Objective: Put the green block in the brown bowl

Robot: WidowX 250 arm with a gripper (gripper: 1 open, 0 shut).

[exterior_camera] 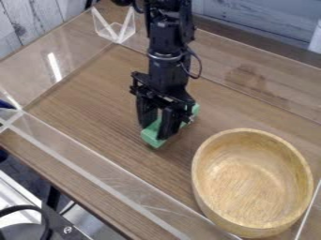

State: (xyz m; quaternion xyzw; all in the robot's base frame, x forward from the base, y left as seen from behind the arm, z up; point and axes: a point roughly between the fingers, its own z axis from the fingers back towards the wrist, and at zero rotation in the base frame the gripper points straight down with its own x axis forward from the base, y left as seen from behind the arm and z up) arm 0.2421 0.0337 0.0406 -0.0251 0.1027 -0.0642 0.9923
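So right now it's on the grab part of the job, I'd say. The black hand (163,114) is down at the green block (154,137) on the wooden bench (90,120), just to the left of the brown bowl (254,181) and a bit farther back than the bowl's middle. The block isn't in the bowl yet; it looks to be at bench level, lying at a slant, with green poking out on the near side of the fingers and a smaller bit farther back on the right.

As for the hand, the fingers are close together around the middle of the block, so it looks closed on it, barely open at all. Can't tell from here how firm that grip is, since the fingers hide the middle.

Next move, imo: straight up, high enough to clear the bowl's thick rim, then over to the right and a little nearer, and let go. Going sideways too low could bump that rim.
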